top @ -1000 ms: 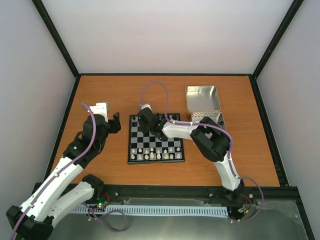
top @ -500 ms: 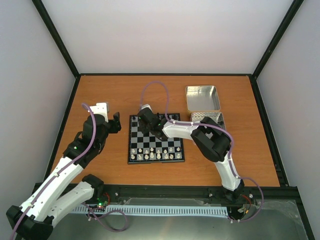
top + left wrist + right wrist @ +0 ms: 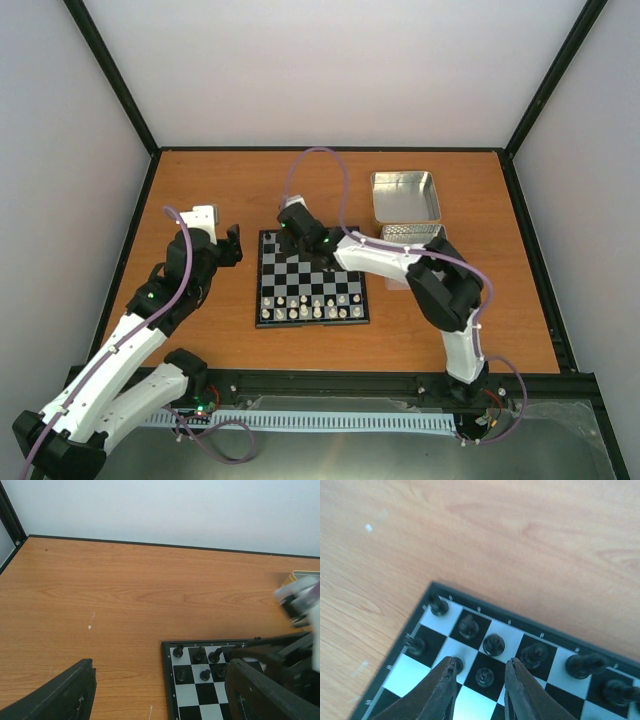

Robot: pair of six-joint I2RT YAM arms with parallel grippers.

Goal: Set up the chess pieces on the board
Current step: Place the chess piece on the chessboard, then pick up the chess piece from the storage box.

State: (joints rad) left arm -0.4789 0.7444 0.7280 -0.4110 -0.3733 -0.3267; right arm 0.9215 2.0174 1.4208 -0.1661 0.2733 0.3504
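Right gripper (image 3: 481, 664), jaws parted, straddles a tiny black plastic pawn (image 3: 484, 676) near the small black-and-silver checked chessboard's (image 3: 407, 674) far-left corner. A skewed lift could topple neighbouring pieces (image 3: 493, 644). Left gripper (image 3: 159, 685) gapes empty.

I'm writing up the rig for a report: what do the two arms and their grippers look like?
The left arm and right arm have white shells, black joints and a lilac cable looping alongside. The left gripper and right gripper are dark, each with two tapering fingers.
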